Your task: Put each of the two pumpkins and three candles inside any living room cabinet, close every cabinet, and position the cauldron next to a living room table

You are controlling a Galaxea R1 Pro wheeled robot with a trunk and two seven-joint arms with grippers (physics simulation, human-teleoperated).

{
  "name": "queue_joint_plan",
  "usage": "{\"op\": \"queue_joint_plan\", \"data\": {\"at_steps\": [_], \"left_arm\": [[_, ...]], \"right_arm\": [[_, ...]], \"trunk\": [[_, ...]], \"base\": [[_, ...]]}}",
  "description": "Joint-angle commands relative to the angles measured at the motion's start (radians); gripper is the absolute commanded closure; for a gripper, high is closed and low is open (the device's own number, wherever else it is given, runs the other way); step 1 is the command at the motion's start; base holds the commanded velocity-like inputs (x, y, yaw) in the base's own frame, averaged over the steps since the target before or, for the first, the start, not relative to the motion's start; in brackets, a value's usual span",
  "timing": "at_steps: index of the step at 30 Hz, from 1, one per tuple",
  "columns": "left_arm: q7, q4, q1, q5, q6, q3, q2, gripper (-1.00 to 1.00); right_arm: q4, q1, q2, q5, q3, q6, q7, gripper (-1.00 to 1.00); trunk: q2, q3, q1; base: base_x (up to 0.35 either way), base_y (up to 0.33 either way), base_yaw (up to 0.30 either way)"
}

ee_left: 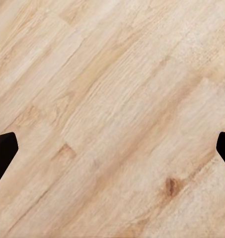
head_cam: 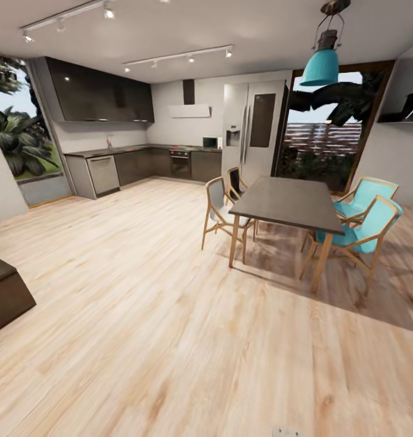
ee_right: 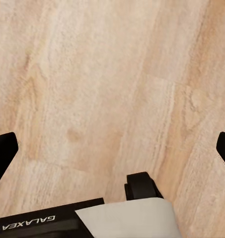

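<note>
My left claw (ee_left: 112, 148) and my right claw (ee_right: 112, 148) both hang over the pale wood floor (head_cam: 170, 340), fingers wide apart, holding nothing. Part of my base (ee_right: 127, 218) is under the right one. Farther, a dark table (head_cam: 288, 203) stands with four chairs: two grey, two turquoise. Behind it are the kitchen cupboards (head_cam: 139, 164) and a fridge (head_cam: 252, 130).

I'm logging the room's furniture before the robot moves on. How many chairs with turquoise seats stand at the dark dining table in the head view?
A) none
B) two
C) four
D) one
B: two turquoise chairs stand side by side along the right side of the dining table, while the chairs on its left side have grey and dark seats.
</note>
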Motion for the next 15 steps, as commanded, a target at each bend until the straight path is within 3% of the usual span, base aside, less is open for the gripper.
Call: {"op": "queue_joint_plan", "data": {"at_steps": [1, 10, 15], "left_arm": [[0.000, 0.000, 0.000, 0.000, 0.000, 0.000, 0.000, -1.00], [0.001, 0.000, 0.000, 0.001, -0.001, 0.000, 0.000, -1.00], [0.001, 0.000, 0.000, 0.001, -0.001, -0.001, -0.001, -1.00]], "right_arm": [[-0.001, 0.000, 0.000, 0.000, 0.000, 0.000, 0.000, -1.00], [-0.004, 0.001, 0.001, 0.000, 0.000, 0.000, 0.000, -1.00], [-0.004, 0.001, 0.002, 0.000, 0.001, 0.001, 0.000, -1.00]], "trunk": [[0.000, 0.000, 0.000], [0.000, -0.001, 0.000], [0.000, -0.003, 0.000]], "base": [[0.332, 0.000, 0.138], [0.320, 0.057, 0.051], [0.079, 0.012, 0.234]]}}
